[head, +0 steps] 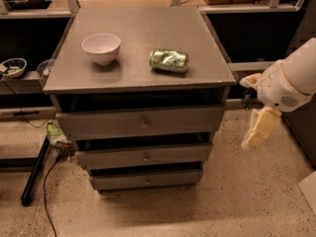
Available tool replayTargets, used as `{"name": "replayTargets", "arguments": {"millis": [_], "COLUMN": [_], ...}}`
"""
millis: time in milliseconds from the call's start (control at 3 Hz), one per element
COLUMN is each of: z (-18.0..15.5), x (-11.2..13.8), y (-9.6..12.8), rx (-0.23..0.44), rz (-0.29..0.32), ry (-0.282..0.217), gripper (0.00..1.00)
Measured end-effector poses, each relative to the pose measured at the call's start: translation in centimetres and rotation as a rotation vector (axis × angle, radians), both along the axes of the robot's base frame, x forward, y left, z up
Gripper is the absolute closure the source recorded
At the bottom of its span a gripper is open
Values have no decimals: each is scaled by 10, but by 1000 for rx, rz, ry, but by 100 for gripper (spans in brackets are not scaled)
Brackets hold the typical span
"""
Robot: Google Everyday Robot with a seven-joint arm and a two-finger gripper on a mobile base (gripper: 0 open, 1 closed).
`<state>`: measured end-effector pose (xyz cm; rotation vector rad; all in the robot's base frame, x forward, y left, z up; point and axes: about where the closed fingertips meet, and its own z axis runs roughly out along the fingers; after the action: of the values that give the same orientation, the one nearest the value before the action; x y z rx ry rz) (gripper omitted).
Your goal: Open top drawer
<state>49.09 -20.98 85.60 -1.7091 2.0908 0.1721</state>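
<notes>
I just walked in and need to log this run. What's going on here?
A robot arm is set to open the top drawer of a grey cabinet. Its gripper hangs off the cabinet's right side, apart from the drawer and from its knob. Nothing is touching the drawer. A white bowl and a green can sit on top of the cabinet.
</notes>
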Motion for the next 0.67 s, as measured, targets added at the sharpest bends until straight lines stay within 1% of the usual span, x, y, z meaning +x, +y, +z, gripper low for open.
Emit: {"name": "replayTargets", "arguments": {"millis": [333, 667], "z": [-16, -17], "x": [3, 3], "y": [-2, -1], "rx": [4, 4], "rz": [6, 6], "ry": [36, 37], "gripper": [0, 0]}}
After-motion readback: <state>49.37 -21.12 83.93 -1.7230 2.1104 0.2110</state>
